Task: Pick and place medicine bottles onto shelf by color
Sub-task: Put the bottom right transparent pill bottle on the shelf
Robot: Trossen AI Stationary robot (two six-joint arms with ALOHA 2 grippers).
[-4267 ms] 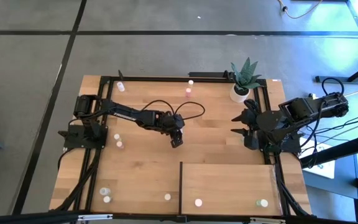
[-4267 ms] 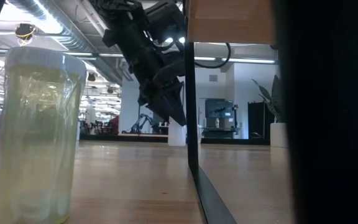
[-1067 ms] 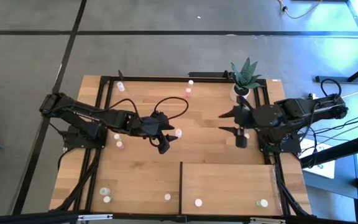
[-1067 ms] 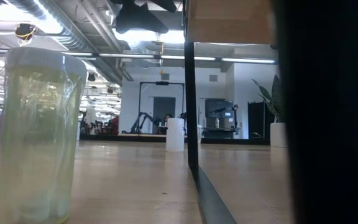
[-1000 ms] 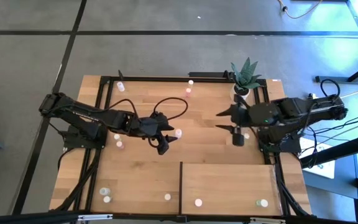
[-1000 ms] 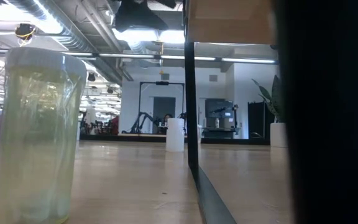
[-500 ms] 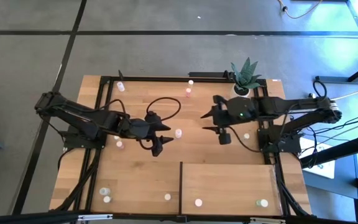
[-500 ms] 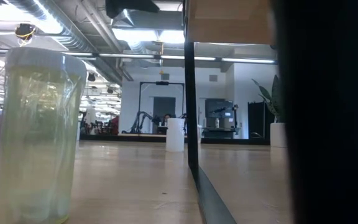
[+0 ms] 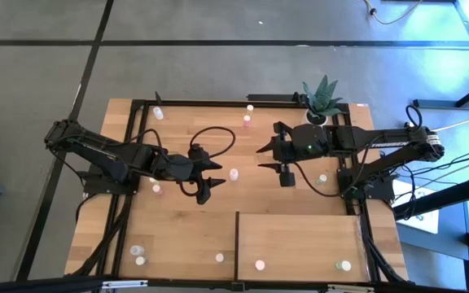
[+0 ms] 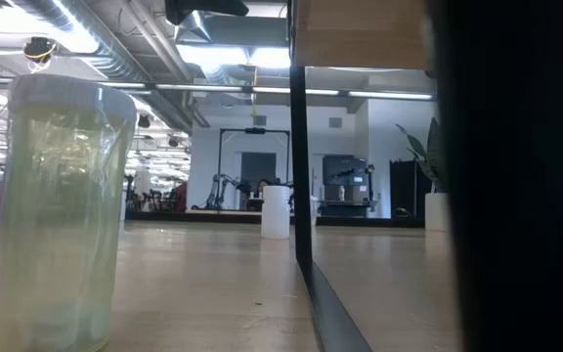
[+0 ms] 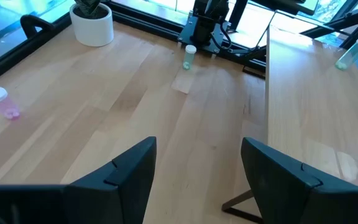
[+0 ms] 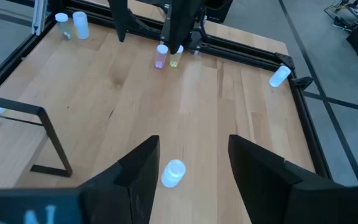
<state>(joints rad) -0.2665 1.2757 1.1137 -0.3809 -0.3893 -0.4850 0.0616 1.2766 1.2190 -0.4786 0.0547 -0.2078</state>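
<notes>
A whitish bottle (image 9: 234, 174) stands on the tabletop at mid-table, between my two grippers; it also shows in the right wrist view (image 12: 174, 173). My right gripper (image 9: 272, 163) (image 12: 193, 149) is open and empty, above the table, just right of that bottle. My left gripper (image 9: 208, 181) (image 11: 199, 149) is open and empty, just left of it. The pale shelf (image 9: 300, 240) lies at the near right, with two bottles (image 9: 260, 264) (image 9: 344, 265) standing on it. Other bottles stand scattered over the table.
A potted plant (image 9: 319, 102) stands at the far right. Bottles (image 9: 322, 179) stand at the far edge (image 9: 247, 122), by the left arm's base (image 9: 155, 184), near the right arm's base and at the near left (image 9: 138, 254). A pale yellow bottle (image 10: 57, 210) stands close in the low view.
My right gripper has gone toward the table's left edge, from near its base toward the whitish bottle at mid-table, staying open. My left gripper has drawn back a little toward the table's left edge. The bottle has been set down on the table and released by my left gripper.
</notes>
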